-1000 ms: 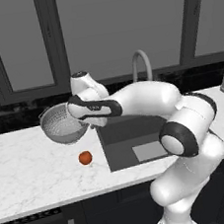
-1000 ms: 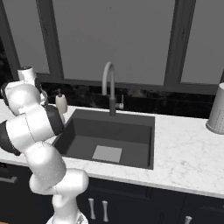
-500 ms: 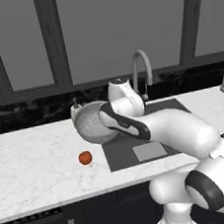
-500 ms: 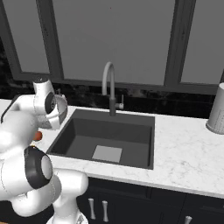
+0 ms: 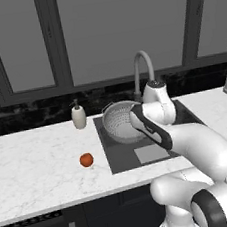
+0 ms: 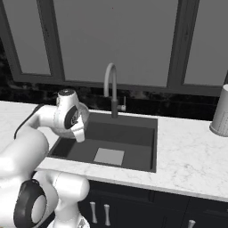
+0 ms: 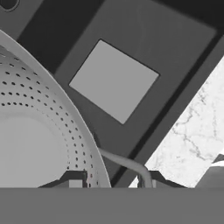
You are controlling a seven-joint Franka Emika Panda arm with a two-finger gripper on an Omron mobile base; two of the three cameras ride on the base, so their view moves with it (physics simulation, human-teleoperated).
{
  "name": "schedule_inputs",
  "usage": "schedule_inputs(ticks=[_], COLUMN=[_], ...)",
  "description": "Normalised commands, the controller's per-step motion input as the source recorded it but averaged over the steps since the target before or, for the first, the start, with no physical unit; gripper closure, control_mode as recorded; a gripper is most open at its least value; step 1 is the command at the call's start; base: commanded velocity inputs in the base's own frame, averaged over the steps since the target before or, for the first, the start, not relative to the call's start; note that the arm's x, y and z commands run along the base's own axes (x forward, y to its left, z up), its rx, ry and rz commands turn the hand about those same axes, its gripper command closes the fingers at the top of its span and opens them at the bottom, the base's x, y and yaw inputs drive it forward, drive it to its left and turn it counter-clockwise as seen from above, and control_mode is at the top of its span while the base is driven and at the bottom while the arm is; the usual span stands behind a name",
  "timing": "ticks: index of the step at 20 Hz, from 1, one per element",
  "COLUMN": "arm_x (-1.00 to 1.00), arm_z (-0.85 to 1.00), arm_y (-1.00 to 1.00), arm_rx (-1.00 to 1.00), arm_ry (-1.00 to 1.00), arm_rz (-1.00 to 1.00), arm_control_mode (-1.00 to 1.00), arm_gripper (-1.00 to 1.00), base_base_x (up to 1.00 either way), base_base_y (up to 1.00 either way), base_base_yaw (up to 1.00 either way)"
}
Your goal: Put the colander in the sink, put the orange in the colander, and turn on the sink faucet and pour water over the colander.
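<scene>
I am looking at the big white counter (image 5: 37, 170) first, and I am using the sink (image 5: 141, 155) as my landmark. The sink is sitting dark and deep in the counter, with a lighter square patch (image 6: 108, 156) on its floor. I am not seeing any words or labels that I can read on anything.

The sink faucet (image 5: 143, 69) is standing tall behind the sink, curving over it.

The colander (image 5: 120, 122) is hanging over the back left part of the sink, tipped so its holey inside is facing out. In the hand view its rim (image 7: 65, 105) is curving right up against the claw, and the sink floor is showing past it.

The gripper (image 7: 111, 183) is clenching the colander by its rim, with one dark fingertip on each side of the wall. The colander is sitting right at the claw, touching it.

The soap bottle (image 5: 78, 115) is standing on the counter just left of the sink's back corner.

The orange (image 5: 86, 160) is lying on the counter left of the sink, well apart from the claw.
</scene>
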Motion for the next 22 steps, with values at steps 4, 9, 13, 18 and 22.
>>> schedule_inputs(ticks=[4, 9, 13, 18, 22], arm_x=[0.12, 0.26, 0.35, 0.19, 0.26], arm_z=[0.0, 0.0, -0.06, -0.24, -0.39], arm_y=[-0.89, -0.86, -0.78, -0.49, -0.14], arm_rx=[0.0, 0.0, 0.0, 0.0, 0.0], arm_ry=[0.02, 0.04, 0.02, 0.01, 0.0], arm_rz=[0.17, 0.29, 0.39, 0.37, 0.25], arm_control_mode=[-1.0, -1.0, -1.0, -1.0, -1.0], arm_gripper=[1.0, 1.0, 1.0, 1.0, 1.0], base_base_x=[0.0, 0.0, 0.0, 0.0, 0.0], base_base_y=[0.0, 0.0, 0.0, 0.0, 0.0], base_base_yaw=[0.0, 0.0, 0.0, 0.0, 0.0])
